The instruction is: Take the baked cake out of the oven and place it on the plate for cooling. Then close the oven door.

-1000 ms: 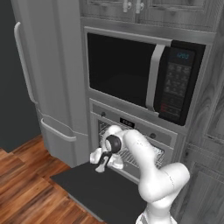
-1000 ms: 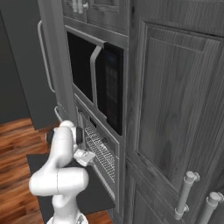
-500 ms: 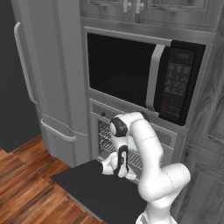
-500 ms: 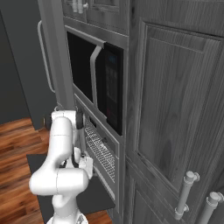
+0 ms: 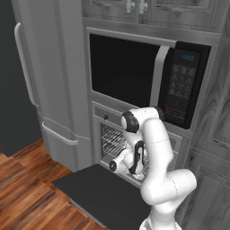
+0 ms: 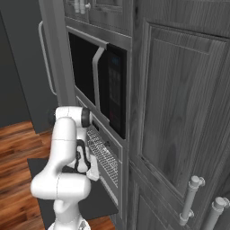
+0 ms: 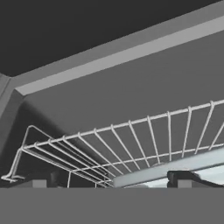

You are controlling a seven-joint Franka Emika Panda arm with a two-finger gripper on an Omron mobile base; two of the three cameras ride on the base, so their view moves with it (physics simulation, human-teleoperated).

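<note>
The oven [image 5: 107,115] sits under the microwave, its wire racks [image 5: 110,142] showing. The oven door [image 5: 99,194] hangs open and lies flat like a dark shelf in front of it. My gripper [image 5: 139,164] is low at the mouth of the oven, over the door's hinge edge. In the hand view my gripper [image 7: 118,179] is open with nothing between its fingertips [image 7: 56,177]. It looks up along a wire rack [image 7: 131,140] into the grey oven cavity. From the right, my gripper [image 6: 92,170] is at the oven [image 6: 106,158] above the open door [image 6: 96,204]. A pale dish, likely the cake's, shows at the lower right of the hand view; the plate is out of view.
A black microwave [image 5: 134,76] with a vertical silver handle is directly above the oven. A grey fridge [image 5: 49,90] stands to the left, tall wooden cabinet doors [image 6: 179,112] to the right. Wood floor [image 5: 22,188] lies around the open door.
My hand has shifted slightly further into the oven opening, just above the open door. The jaws have stayed open.
</note>
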